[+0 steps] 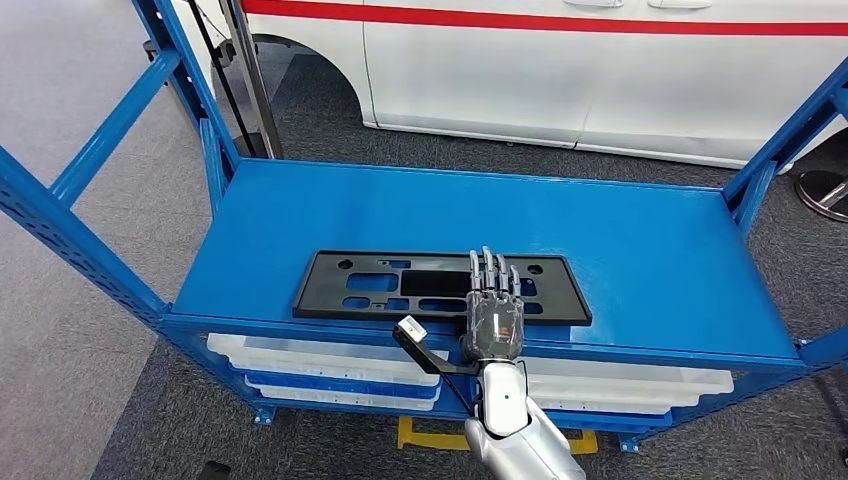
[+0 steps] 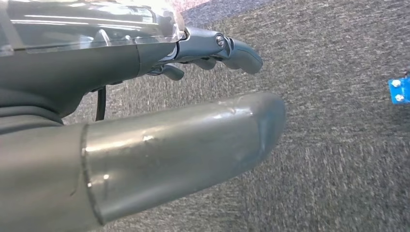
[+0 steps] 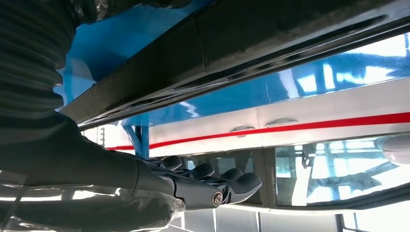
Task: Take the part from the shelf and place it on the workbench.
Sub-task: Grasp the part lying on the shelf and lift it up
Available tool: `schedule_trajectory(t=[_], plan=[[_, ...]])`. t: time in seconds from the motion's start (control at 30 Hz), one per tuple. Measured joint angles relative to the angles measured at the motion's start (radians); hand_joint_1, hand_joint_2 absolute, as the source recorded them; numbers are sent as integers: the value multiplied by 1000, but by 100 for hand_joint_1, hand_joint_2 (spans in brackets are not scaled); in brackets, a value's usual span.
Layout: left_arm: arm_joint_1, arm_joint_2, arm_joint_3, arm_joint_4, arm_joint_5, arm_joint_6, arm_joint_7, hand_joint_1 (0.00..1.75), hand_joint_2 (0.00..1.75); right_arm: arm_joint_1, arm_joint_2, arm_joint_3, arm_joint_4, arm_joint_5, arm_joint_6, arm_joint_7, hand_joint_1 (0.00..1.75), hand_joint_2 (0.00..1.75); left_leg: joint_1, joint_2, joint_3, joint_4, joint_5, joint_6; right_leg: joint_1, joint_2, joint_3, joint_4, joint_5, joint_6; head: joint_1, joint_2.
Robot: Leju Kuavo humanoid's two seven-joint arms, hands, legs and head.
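Head view: a flat black part (image 1: 440,286) with cut-outs lies on the blue shelf (image 1: 620,240), close to its front edge, with bare blue surface behind it and to both sides. The right robot hand (image 1: 493,300) reaches in over the front edge, fingers straight and raised above the part, grasping nothing. White trays (image 1: 330,358) sit on the level below; a white car (image 1: 600,70) stands behind.

Left wrist view: the left robot hand (image 2: 208,53) hangs above grey carpet (image 2: 338,159), fingers open and extended, holding nothing.

Right wrist view: the fingers (image 3: 212,180) lie extended, side by side; the part's dark edge (image 3: 232,53) runs across the frame, the shelf blue beside it.
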Motion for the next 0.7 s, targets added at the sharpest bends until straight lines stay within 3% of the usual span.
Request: schedule_trajectory(t=[0.07, 0.1, 0.17, 0.23, 0.3, 0.37, 0.4, 0.43, 0.47, 0.57, 0.63, 0.7], plan=[[-1, -4, 0, 1, 0, 0, 0, 0, 0, -1, 0, -1, 1, 1, 0, -2, 2, 175, -2, -1, 2, 1, -1, -6, 6, 0, 66, -136, 54, -14, 0, 0], [-2, -6, 0, 1, 0, 0, 0, 0, 0, -1, 0, -2, 1, 1, 0, -3, 2, 175, -2, -1, 2, 2, -1, -11, 10, 0, 82, -173, 64, -19, 0, 0], [-3, -8, 0, 1, 0, 0, 0, 0, 0, -3, 1, -3, 2, 1, 0, -6, 2, 175, -2, -2, 0, 0, 1, -23, 14, -2, 84, -186, 66, -23, 0, 0], [-3, -8, 0, 1, 0, 0, 0, 0, 0, -5, 4, -3, 2, 1, 0, -9, 2, 175, -1, -3, -3, 6, -6, -33, 9, -5, 89, -197, 72, -32, 0, 0], [-3, -8, 0, 1, -1, 0, 0, 0, 0, -6, 9, -4, 3, 1, 0, -12, 2, 175, 1, -5, -34, 73, -51, -43, 1, -11, 94, -209, 79, -42, -1, 0], [-2, -7, 0, 2, -1, 0, 0, 0, 0, -4, 10, -5, 4, 1, 0, -13, 2, 175, 1, -6, -95, 206, -115, -52, 1, -15, 92, -209, 79, -46, -1, 0], [0, -6, 0, 2, -1, 0, 0, 0, 0, -3, 10, -6, 4, 1, 0, -13, 2, 175, 2, -6, -120, 259, -131, -56, 1, -16, 92, -208, 78, -46, -1, 0], [1, -6, 0, 2, -1, 0, 0, 0, 0, -3, 10, -6, 5, 1, 0, -13, 2, 175, 3, -5, -129, 278, -127, -59, 0, -16, 92, -207, 78, -45, -1, 0], [3, -6, 0, 2, -1, 0, 0, 0, 0, -2, 10, -7, 5, 1, 0, -13, 2, 175, 5, -5, -118, 253, -102, -61, -1, -16, 93, -205, 76, -43, -1, 0], [2, -6, 0, 2, -1, 0, 0, 0, 0, -3, 10, -9, 5, 1, 0, -13, 2, 175, 9, -4, -22, 59, -15, -60, -2, -11, 93, -193, 68, -31, -1, 0], [1, -6, 0, 2, -1, 0, 0, 0, 0, -5, 10, -13, 5, 2, 0, -12, 2, 175, 6, -5, 3, 6, -9, -48, 2, -7, 89, -186, 65, -20, 0, 0], [1, -6, 0, 2, -1, 0, 0, 0, 0, -6, 9, -17, 5, 3, 0, -12, 2, 175, 5, -5, 3, 4, -7, -32, 3, -4, 88, -187, 66, -10, 0, 0]])
